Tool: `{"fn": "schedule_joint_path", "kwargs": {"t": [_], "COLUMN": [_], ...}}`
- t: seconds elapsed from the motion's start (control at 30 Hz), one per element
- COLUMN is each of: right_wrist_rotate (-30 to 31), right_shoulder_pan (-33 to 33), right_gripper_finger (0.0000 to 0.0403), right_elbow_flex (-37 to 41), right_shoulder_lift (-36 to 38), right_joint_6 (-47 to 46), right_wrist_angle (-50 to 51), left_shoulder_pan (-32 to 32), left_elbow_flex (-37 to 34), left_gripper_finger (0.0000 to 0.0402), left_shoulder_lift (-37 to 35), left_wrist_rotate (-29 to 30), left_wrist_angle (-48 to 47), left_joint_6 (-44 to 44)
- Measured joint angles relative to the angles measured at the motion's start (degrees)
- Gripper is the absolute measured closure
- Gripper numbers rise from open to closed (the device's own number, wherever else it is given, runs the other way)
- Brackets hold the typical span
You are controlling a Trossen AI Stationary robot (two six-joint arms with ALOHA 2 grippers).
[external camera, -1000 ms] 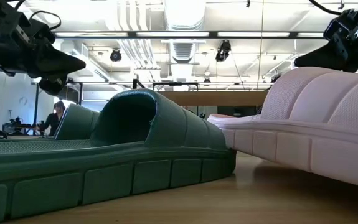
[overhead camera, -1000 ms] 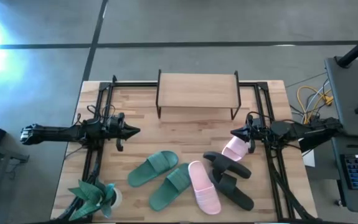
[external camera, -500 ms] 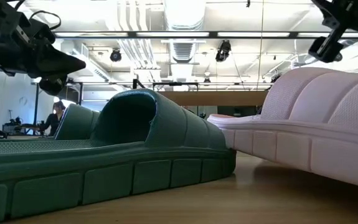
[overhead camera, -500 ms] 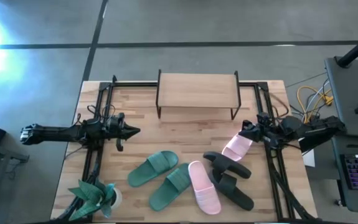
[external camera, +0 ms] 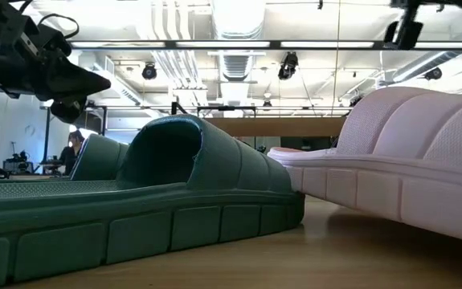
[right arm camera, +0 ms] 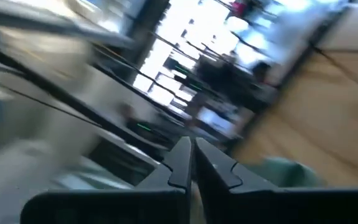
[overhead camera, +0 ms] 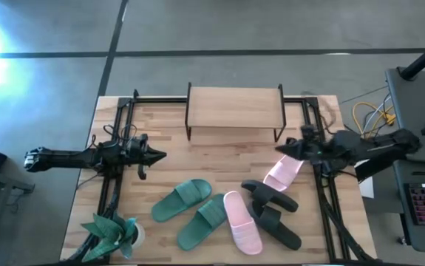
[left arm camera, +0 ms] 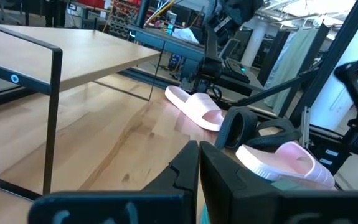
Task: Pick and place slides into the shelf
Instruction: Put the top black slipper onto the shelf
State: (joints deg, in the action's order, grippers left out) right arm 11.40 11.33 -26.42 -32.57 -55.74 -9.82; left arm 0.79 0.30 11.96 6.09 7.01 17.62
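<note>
High view: the shelf (overhead camera: pixel 234 105) is seen at the table's (overhead camera: pixel 160 159) twelve o'clock edge, with nothing resting on its plank top. All six slides lie on the table. Two dark green slides (overhead camera: pixel 197 210) are placed side by side at about seven o'clock from the shelf. One light pink slide (overhead camera: pixel 242 223) is found at six o'clock from the shelf, beside two black slides (overhead camera: pixel 273 210) that overlap each other. A second light pink slide (overhead camera: pixel 281 172) is tilted near the shelf's four o'clock leg, its upper end just beside the right gripper (overhead camera: pixel 286 148). The right gripper's fingers are pressed together, and nothing is seen pinched between them; whether they touch the pink slide cannot be told. The left gripper (overhead camera: pixel 160 155) is held at the table's nine o'clock side, well apart from every slide, its fingers pressed together and empty. A green plant (overhead camera: pixel 112 233) stands at the seven o'clock corner.
</note>
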Motion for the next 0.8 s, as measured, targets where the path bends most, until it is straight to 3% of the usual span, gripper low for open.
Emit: {"fn": "schedule_joint_path", "kwargs": {"t": [0.2,0.37,0.53,0.8], "right_wrist_rotate": [1.4,10.3,12.0,24.1], "right_shoulder_pan": [1.8,5.7,12.0,29.8], "right_gripper_finger": [0.0351,0.0302,0.0254,0.0211], "right_elbow_flex": [-22.0,-36.6,-44.5,-44.4], "right_shoulder_lift": [-20.7,-34.1,-41.5,-47.8], "right_joint_6": [-2.3,-12.4,-29.4,-74.6], "right_wrist_angle": [38.9,63.0,74.1,76.6], "left_shoulder_pan": [0.0,0.0,0.0,0.0], "left_elbow_flex": [0.0,0.0,0.0,0.0], "left_gripper_finger": [0.0402,0.0402,0.0402,0.0402], "left_shoulder_lift": [-0.1,0.0,0.0,0.0], "left_wrist_rotate": [0.0,0.0,0.0,0.0], "left_wrist_angle": [0.0,0.0,0.0,0.0], "left_joint_6": [0.0,0.0,0.0,0.0]}}
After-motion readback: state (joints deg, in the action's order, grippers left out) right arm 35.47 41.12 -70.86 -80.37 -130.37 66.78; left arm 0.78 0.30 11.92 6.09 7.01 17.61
